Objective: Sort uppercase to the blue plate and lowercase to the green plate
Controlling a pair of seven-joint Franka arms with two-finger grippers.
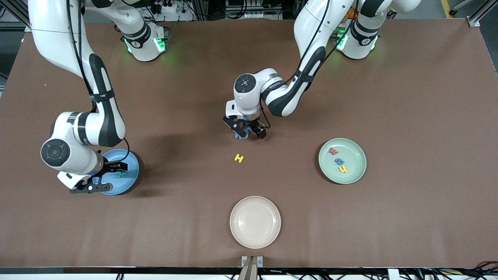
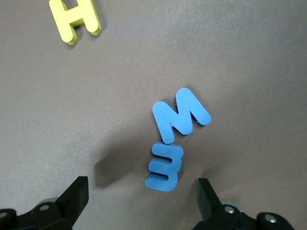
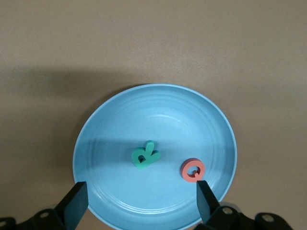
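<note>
Over the blue plate point(image 1: 130, 159) at the right arm's end of the table hangs the right gripper point(image 1: 107, 177), its fingers spread wide with nothing between them. On that plate lie the teal R point(image 3: 145, 155) and the red Q point(image 3: 193, 170), close together but apart, the Q nearer the rim.

Near the table's middle the left gripper point(image 1: 249, 132) hovers low, jaws likewise spread and empty. Between its fingers point(image 2: 74, 196), on the brown table point(image 1: 408, 97), lie two blue letters: the W point(image 2: 181, 115) and the m point(image 2: 165, 166), touching end to end, the m more squarely in the gap. The yellow H point(image 1: 239, 158) lies on the table a little nearer the front camera than the left gripper, apart from the blue pair.

Toward the left arm's end sits the green plate point(image 1: 356, 151), holding three letters in a row: the red w point(image 1: 333, 151), the blue a point(image 1: 339, 161) and the yellow y point(image 1: 342, 169).

A beige plate point(image 1: 255, 221) sits nearest the front camera, with no letters on it.
</note>
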